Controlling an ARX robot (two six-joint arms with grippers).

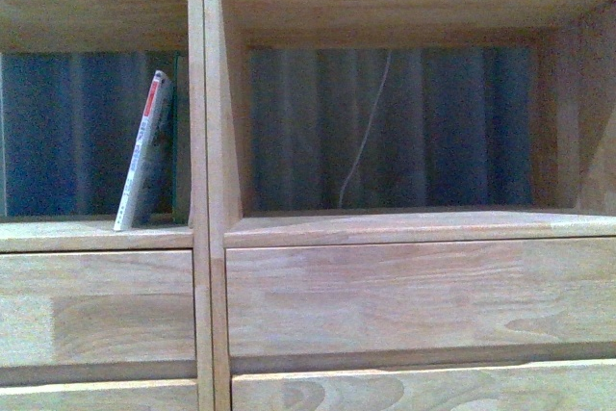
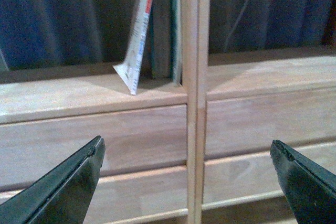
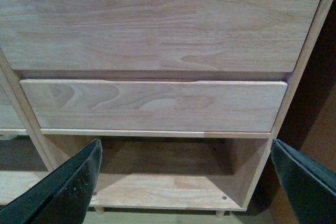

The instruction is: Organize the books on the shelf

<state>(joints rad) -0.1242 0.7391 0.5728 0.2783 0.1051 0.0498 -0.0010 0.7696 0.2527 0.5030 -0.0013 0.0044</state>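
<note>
One thin paperback book with a white spine and a red patch leans in the left compartment of the light wood shelf, its top tipped toward the centre divider. In the left wrist view the book stands on the compartment floor beside a thin dark teal slab. My left gripper is open, held apart from the book and lower down, in front of the drawer fronts. My right gripper is open before a lower compartment with nothing in it. Neither gripper shows in the front view.
The right compartment holds nothing; a dark curtain and a thin cord show through its open back. Drawer fronts lie under the compartments. Short peg legs stand on the floor.
</note>
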